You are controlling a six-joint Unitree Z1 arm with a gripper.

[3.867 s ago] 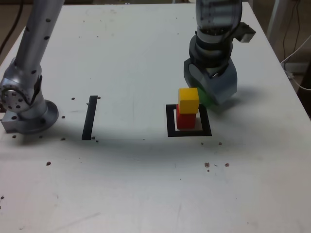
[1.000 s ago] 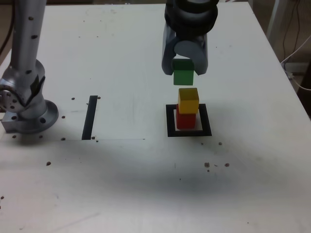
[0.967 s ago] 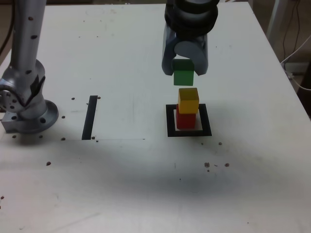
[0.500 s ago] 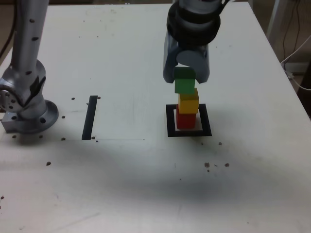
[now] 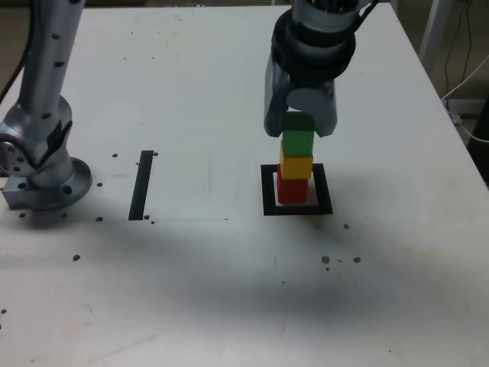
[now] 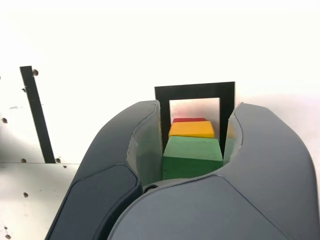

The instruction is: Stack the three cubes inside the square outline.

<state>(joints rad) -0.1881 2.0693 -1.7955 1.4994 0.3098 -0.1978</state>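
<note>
At the exterior view's left, the black strip lies on the tabletop, well apart from my work. Right of it, the square outline surrounds the red cube, with the yellow cube on top. My end effector has swung the green cube across from beyond the outline and raised it over that pair, pinched between my fingers. So only the last placement remains, I judge; I can't tell whether green touches yellow, and a skewed release could topple everything.
</note>
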